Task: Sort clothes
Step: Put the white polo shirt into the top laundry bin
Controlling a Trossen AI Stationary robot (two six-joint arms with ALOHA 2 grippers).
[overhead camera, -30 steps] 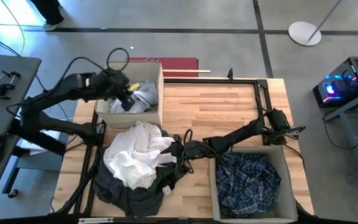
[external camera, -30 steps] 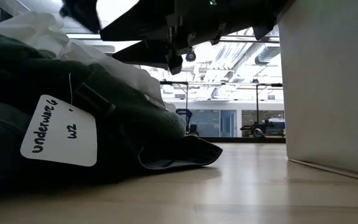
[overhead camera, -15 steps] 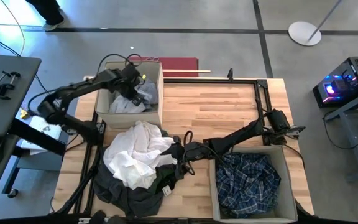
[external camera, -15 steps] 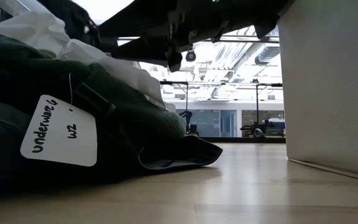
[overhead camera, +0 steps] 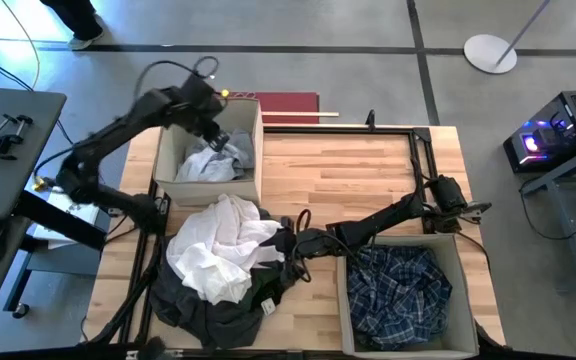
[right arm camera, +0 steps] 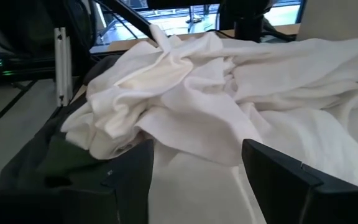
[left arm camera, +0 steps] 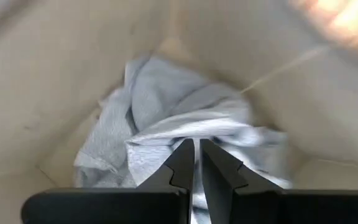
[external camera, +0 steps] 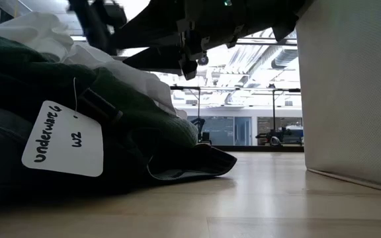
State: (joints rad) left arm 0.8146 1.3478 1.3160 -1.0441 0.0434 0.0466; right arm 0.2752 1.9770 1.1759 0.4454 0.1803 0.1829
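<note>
Inside far bin (overhead camera: 174, 170), pale grey garment (overhead camera: 220, 155) under shut left hand (overhead camera: 215, 139); plaid shirt (overhead camera: 400, 290) in near bin (overhead camera: 463, 285).

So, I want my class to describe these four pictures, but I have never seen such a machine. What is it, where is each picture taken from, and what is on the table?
It is a robot with two dark arms at a wooden table. One picture looks straight down, one level across the tabletop, and one comes from each wrist. The left gripper, shut and empty, hangs over a beige fabric bin holding a pale grey garment. The open right gripper sits at a heap of white cloth on dark green and grey clothes. A second beige bin holds a blue-white plaid shirt. A paper tag reads "underwear".
</note>
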